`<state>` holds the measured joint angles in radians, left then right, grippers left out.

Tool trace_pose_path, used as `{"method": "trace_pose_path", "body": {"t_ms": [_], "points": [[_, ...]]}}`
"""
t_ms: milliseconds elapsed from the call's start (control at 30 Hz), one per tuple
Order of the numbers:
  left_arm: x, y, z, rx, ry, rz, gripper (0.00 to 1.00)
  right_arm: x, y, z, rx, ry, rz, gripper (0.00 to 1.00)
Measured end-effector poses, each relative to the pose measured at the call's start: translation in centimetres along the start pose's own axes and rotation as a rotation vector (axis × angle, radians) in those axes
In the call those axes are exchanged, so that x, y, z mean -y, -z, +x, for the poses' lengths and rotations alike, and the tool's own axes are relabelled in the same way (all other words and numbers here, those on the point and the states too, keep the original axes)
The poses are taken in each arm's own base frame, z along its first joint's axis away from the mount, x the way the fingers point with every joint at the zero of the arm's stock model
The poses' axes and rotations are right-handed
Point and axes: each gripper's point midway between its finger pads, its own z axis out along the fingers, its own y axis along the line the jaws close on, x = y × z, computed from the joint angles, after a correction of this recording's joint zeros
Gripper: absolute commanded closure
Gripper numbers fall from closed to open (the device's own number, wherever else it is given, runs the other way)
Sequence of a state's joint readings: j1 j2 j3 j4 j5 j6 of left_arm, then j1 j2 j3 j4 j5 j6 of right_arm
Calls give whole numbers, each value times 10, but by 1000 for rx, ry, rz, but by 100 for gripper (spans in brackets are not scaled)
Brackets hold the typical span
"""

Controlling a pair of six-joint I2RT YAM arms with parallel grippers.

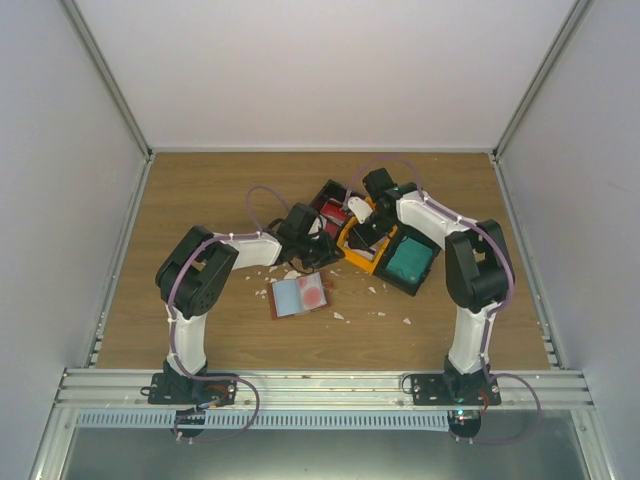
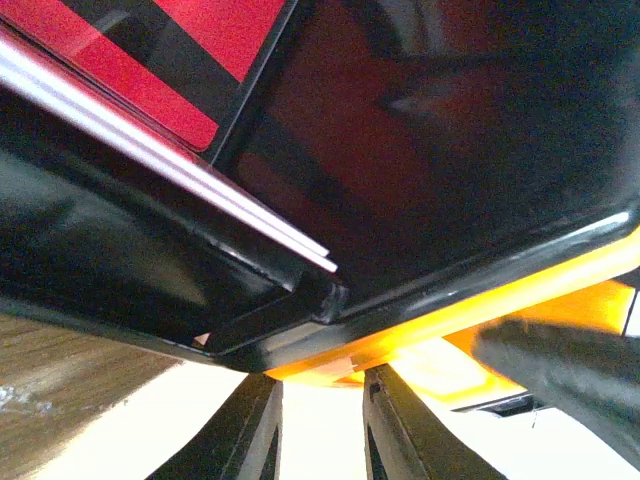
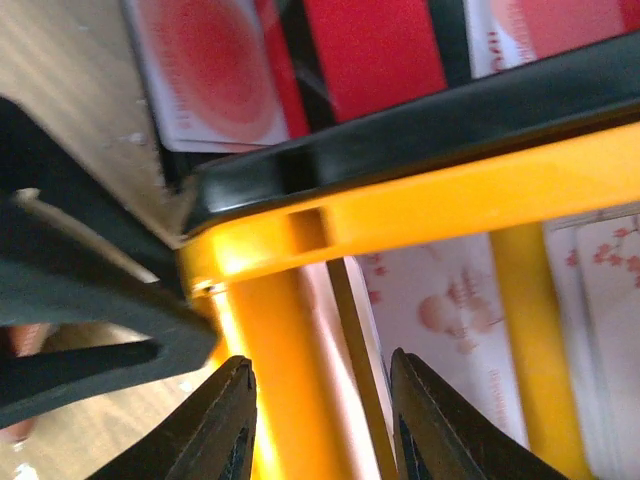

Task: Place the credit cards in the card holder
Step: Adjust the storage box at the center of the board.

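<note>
The left gripper [image 2: 322,405] has its two fingers apart with nothing between them, right at the edge of the black-and-orange tray [image 2: 480,310], at the bottom of its own view. The right gripper [image 3: 320,400] is spread too. One orange wall of the tray runs between its fingers, but it does not look squeezed. Just past that wall, in the lower right of that view, lie pale cards [image 3: 450,320] with red drawings, and a red card [image 3: 375,50] sits in the black part at the top. From above, a teal card [image 1: 410,260] fills the right end of the tray. The card holder [image 1: 300,295] lies open on the wooden table [image 1: 220,190], in the middle of the top view, just below and left of the tray, with small white scraps [image 1: 340,315] around it. I think this is the picking-up step, since no card is held. Next, a gripper needs to catch a thin card by its edge, lift it out, and carry it to the open holder.
</note>
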<state>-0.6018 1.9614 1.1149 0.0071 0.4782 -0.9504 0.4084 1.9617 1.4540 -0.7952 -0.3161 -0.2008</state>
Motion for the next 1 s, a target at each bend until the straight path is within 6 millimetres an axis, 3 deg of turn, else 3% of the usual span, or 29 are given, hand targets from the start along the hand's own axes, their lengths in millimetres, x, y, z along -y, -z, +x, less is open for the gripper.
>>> {"method": "trace_pose_path", "body": {"t_ms": [167,300,600,800,1000], "points": [[2,-2,-3,6,-3,2,75,-17,9,2,17,0,-55,64],[1,-2,-5,17,-4,-2,75,-27,2,17,-21,-15,-104,64],[1,-1,-6,19,-7,-3,75,-27,0,22,-31,-20,-107,63],[0,-1,-8,30,-21,-11,75,-26,-1,22,-35,-20,-89,48],[0,-1,-9,39,-32,-15,75,-20,-6,22,-55,6,5,45]]}}
